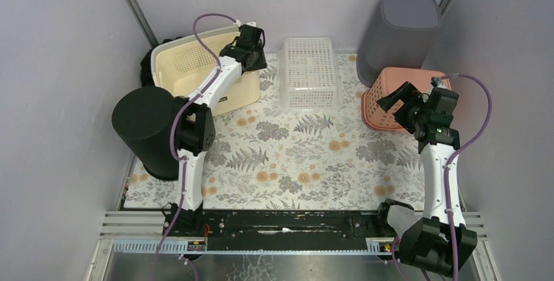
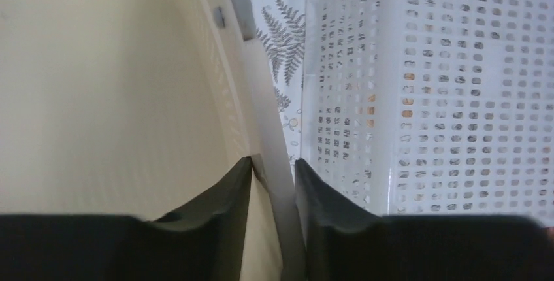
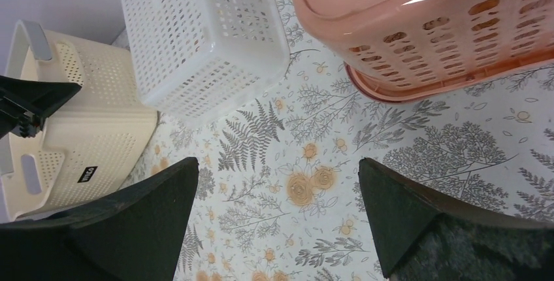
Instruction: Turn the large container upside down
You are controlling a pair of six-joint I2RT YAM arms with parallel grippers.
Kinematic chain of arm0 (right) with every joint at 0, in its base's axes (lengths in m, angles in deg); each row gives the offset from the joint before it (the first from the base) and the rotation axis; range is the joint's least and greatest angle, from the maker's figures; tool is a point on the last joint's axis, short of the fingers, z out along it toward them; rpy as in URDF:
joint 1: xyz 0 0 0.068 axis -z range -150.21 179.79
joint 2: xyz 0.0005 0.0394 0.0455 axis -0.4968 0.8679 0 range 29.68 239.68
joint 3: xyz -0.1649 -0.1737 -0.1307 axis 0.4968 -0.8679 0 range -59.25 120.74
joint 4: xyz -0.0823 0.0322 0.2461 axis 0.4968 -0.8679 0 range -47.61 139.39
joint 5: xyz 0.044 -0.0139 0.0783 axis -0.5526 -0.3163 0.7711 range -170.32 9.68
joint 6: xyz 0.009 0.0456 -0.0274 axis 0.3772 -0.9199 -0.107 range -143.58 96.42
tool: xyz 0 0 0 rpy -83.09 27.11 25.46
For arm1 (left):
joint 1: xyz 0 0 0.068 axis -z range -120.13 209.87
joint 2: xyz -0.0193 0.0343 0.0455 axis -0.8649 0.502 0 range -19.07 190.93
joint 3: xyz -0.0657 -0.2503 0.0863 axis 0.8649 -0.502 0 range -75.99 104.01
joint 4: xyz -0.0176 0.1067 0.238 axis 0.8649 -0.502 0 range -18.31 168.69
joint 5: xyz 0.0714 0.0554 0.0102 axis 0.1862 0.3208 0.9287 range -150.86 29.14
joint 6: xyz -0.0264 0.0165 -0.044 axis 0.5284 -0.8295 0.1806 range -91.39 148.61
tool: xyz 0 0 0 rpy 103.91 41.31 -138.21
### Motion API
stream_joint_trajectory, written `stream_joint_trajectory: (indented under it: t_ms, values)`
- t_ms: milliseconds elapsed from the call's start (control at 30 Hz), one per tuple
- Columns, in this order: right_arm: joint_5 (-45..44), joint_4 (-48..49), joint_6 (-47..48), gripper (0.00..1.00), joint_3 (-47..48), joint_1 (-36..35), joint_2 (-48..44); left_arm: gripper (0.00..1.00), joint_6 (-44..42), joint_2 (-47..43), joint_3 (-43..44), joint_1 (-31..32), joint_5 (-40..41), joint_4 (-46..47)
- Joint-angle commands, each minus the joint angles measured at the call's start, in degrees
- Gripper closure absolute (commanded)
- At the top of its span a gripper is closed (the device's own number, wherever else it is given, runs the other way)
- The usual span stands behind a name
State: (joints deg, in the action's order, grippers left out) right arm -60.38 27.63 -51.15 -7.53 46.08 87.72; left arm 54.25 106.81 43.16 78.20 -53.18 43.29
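Note:
A large cream perforated basket (image 1: 196, 72) stands at the back left with its opening up. My left gripper (image 1: 251, 55) is shut on its right-hand rim; in the left wrist view the two jaws (image 2: 273, 163) pinch the thin cream rim (image 2: 261, 98) between them. The basket also shows in the right wrist view (image 3: 85, 131), with the left gripper's dark fingers at its edge. My right gripper (image 1: 398, 101) is open and empty, above the floral mat (image 3: 277, 170) beside the pink basket.
A white perforated basket (image 1: 308, 72) lies upside down just right of the cream one, very near the left gripper. A pink basket (image 1: 385, 95) and a grey bin (image 1: 398, 33) stand at the back right. A black bin (image 1: 147, 131) is at the left.

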Motion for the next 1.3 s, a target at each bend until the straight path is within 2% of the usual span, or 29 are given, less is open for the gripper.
stream_joint_trajectory:
  t_ms: [0,67,100,133,500,767,1067,1267]
  values:
    - [4.0,1.3,-1.5,0.01,2.1,-0.1,-1.8,0.73,-1.2,-3.4,-2.3,-0.8,3.5,-0.9]
    - [4.9,1.7,-2.0,0.01,1.7,-0.1,-2.3,0.83,-1.3,-4.1,-1.7,-0.8,3.7,-1.2]
    - [5.3,1.9,-2.2,0.0,1.7,-0.1,-2.6,0.96,-1.4,-4.3,-0.8,-0.8,3.7,-1.8]
    - [5.7,2.0,-2.4,0.01,1.5,-0.1,-2.7,1.0,-1.3,-4.7,0.2,-0.8,3.7,-2.6]
    - [9.2,2.0,-4.0,0.01,1.7,-0.1,-6.5,1.0,-0.7,-18.7,3.9,-0.9,-2.8,-3.7]
    - [10.8,0.4,-4.3,0.01,3.0,-0.1,-9.5,1.0,4.6,-27.1,4.2,-3.2,-16.9,-1.4]
    - [11.0,-4.0,-2.4,0.0,6.8,-0.1,-11.7,1.0,14.7,-37.3,-5.8,-5.6,-33.8,10.4]
    - [10.5,-9.8,0.3,0.0,12.8,-0.1,-11.2,1.0,30.1,-46.6,-23.4,-5.7,-45.6,31.0]
